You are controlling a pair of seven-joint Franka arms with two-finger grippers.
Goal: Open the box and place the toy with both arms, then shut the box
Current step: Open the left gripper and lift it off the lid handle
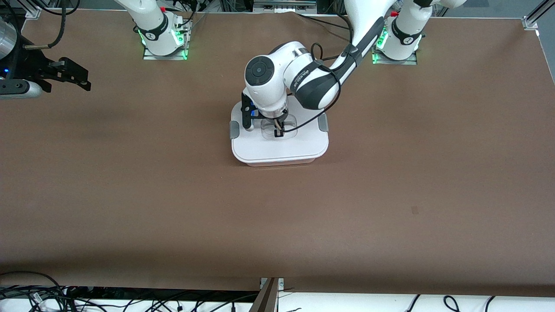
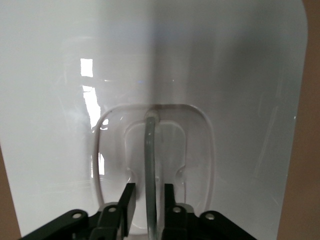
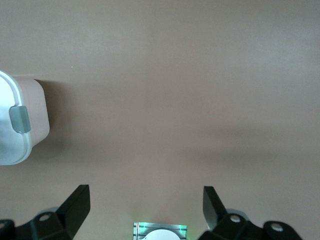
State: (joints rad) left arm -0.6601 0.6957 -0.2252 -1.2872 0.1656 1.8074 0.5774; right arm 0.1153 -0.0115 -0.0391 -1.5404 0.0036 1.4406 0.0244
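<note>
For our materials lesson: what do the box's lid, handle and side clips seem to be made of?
Lid: glossy white plastic, likely; it mirrors lights. Handle: solid, greyish plastic bar, between the left gripper fingers. Side clips: matte grey plastic, apparently.

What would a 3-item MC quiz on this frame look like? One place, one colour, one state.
1. What is the left gripper over?
A. bare table
B. the lid's handle
C. a side clip

2. What colour are the lid's side clips?
A. grey
B. pink
C. black

3. How are the right gripper's fingers?
A. shut on the box
B. shut on nothing
C. open

Key: 1 B, the left wrist view has the fingers either side of the grey handle in the lid. 2 A, a grey clip sits at each end of the box. 3 C, the right gripper waits over the table at the right arm's end, its fingers wide apart, holding nothing.
</note>
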